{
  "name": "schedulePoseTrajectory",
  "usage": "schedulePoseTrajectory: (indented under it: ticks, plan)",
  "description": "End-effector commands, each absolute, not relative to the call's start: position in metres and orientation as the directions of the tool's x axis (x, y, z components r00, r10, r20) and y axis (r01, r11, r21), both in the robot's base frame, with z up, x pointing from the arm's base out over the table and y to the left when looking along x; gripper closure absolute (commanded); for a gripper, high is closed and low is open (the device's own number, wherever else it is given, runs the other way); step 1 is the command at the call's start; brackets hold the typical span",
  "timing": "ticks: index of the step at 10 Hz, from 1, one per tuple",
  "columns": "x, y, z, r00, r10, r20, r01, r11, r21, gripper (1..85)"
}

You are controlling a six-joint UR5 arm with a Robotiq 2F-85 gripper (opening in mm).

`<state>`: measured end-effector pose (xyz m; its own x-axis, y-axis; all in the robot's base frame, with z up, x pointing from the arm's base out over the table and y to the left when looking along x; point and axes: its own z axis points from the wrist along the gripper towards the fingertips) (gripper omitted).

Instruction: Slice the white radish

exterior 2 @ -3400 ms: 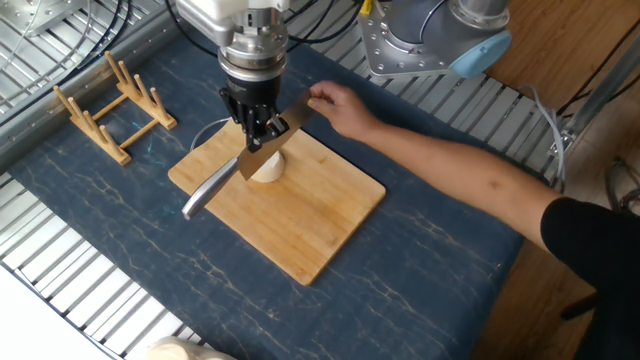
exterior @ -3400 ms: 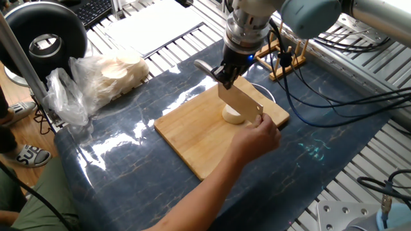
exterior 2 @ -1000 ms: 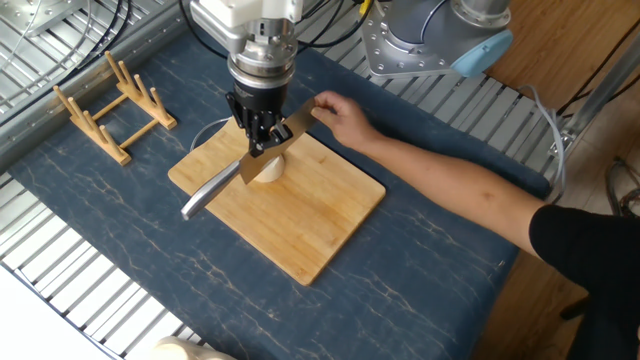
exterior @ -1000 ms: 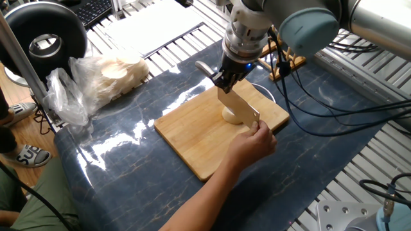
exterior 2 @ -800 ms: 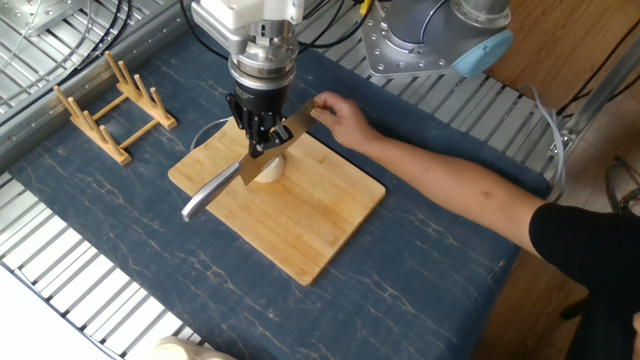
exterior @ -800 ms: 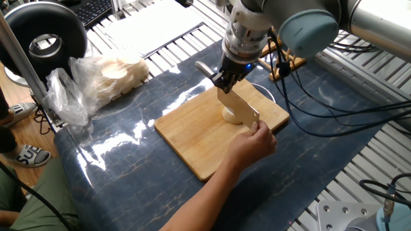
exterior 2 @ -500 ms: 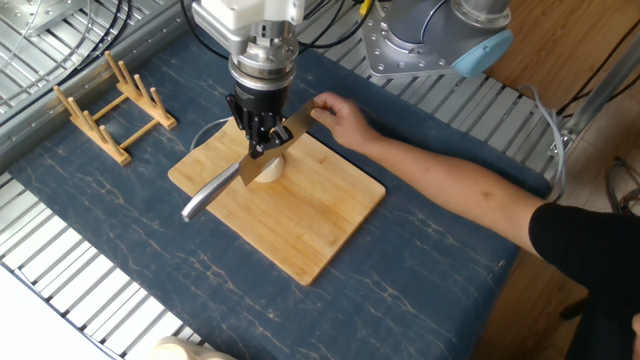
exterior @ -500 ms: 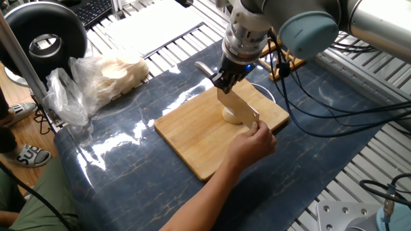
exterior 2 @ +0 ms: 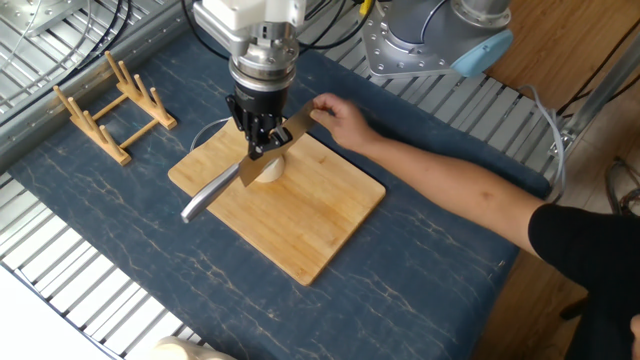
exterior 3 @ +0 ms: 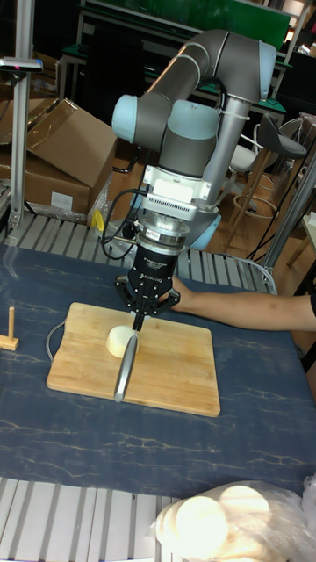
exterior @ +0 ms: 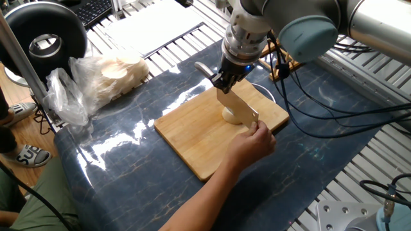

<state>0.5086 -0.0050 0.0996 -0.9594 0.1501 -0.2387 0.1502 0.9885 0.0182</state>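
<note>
The white radish [exterior: 229, 116] [exterior 2: 270, 170] [exterior 3: 118, 340], a short cream-white chunk, stands on a wooden cutting board [exterior: 191, 138] [exterior 2: 300, 225] [exterior 3: 171, 364]. My gripper [exterior: 225, 81] [exterior 2: 262, 142] [exterior 3: 140, 318] hangs just above it, shut on a knife [exterior: 239, 107] [exterior 2: 207, 193] [exterior 3: 125, 367]. The broad blade rests at the radish's top, and the grey handle sticks out over the board's edge. A person's hand [exterior: 257, 142] [exterior 2: 337, 117] pinches the far end of the blade.
A clear plastic bag of pale round slices [exterior: 112, 75] [exterior 3: 230, 520] lies at the mat's end. A wooden rack [exterior: 287, 61] [exterior 2: 110, 103] stands beside the board. The person's forearm [exterior 2: 450, 180] [exterior 3: 241, 309] reaches across the mat. Cables trail behind the arm.
Over the last second nothing visibly moves. Compared with 3.4 s ago, the gripper, the knife and the person's hand have moved slightly down towards the board.
</note>
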Motion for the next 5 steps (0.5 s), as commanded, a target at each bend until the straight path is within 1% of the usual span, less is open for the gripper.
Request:
schedulePoseTrajectory:
  ticks: [1,5]
  plan:
    - [0.5116,-0.0040,0.0970,-0.954,0.162,-0.251,0.161,0.987,0.025,84.7]
    - [0.5147,-0.0056,0.0930,-0.951,0.163,-0.263,0.165,0.986,0.016,84.7]
